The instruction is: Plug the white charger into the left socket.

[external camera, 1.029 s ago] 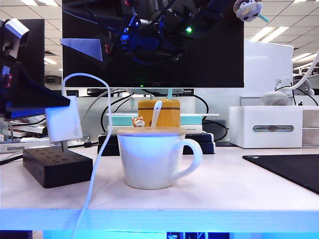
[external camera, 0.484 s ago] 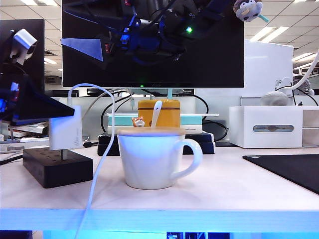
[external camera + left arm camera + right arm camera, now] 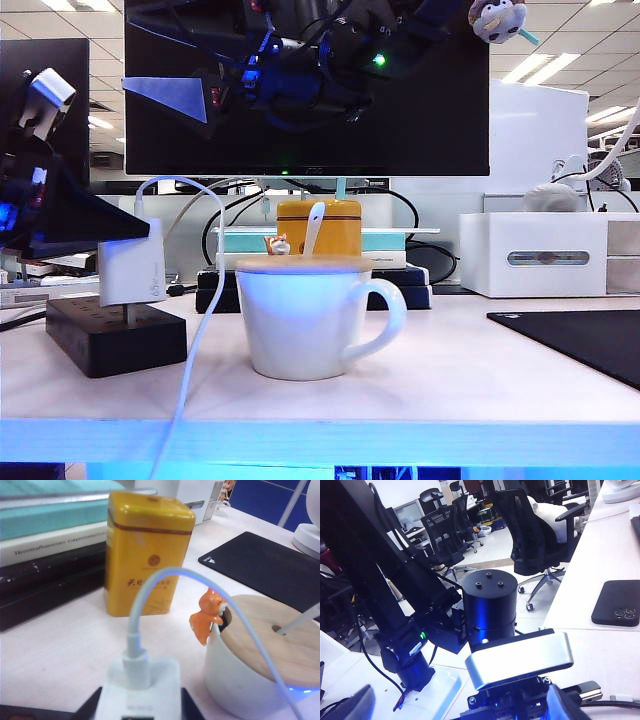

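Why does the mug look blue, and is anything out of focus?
Exterior view: a blue glow tints the white mug and the table's front edge. Left wrist view: the white charger, nearest the lens, is blurred. Right wrist view: mostly dark arm parts; its gripper isn't clearly seen.

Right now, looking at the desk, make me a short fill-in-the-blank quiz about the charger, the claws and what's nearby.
1. The left claw holds the white ____.
2. The charger hangs just above the black ____.
3. The mug is covered by a ____ lid.
4. The tin behind the mug is ____ in colour.

Missing words: charger; power strip; wooden; yellow.
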Robot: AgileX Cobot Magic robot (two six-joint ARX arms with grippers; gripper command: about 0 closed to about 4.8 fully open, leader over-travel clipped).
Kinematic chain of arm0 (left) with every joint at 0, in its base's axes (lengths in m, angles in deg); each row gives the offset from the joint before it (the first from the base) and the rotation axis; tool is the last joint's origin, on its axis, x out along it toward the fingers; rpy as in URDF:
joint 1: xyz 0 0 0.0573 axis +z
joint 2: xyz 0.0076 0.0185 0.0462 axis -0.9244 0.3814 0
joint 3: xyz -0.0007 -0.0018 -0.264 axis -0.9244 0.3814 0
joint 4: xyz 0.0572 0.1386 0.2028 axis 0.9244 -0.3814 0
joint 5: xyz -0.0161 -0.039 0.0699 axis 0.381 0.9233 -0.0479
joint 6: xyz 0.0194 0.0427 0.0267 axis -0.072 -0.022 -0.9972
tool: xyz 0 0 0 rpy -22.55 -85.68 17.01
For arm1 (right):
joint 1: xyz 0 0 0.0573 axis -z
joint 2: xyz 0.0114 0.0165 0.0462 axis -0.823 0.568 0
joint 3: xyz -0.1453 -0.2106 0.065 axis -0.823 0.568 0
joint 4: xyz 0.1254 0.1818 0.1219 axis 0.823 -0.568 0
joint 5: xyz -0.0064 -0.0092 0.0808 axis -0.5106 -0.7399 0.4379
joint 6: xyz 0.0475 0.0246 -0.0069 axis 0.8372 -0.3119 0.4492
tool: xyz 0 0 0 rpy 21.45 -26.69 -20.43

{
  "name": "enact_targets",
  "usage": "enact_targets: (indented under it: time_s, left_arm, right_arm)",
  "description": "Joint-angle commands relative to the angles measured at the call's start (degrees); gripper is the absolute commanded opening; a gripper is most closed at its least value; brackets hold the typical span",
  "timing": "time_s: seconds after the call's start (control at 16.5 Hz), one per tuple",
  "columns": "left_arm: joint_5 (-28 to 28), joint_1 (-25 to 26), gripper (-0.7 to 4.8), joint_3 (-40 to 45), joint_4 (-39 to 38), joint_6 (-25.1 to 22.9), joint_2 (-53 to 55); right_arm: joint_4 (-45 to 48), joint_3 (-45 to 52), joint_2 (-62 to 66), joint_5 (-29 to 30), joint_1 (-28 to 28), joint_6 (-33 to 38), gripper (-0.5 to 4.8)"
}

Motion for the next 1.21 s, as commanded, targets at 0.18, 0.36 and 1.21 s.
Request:
enact_targets:
  time_s: [0.18, 0.36, 1.21]
  left_arm:
    - [-0.35, -2.25, 1.79, -0.13, -0.7, -0.02, -0.09]
    - [-0.2, -2.36, 1.79, -0.02, -5.31, -1.81, -0.09]
    - [-0.39, -2.05, 1.79, 1.99, -6.01, -3.02, -0.11]
  right_arm:
    - [0.57, -0.22, -0.55, 0.39, -0.22, 0.11, 4.79]
    - [-2.89, -0.02, -0.33, -2.86, -0.2, -0.98, 4.79]
    - [-33.16, -0.04, -0.46, -23.41, -0.35, -21.84, -0.05]
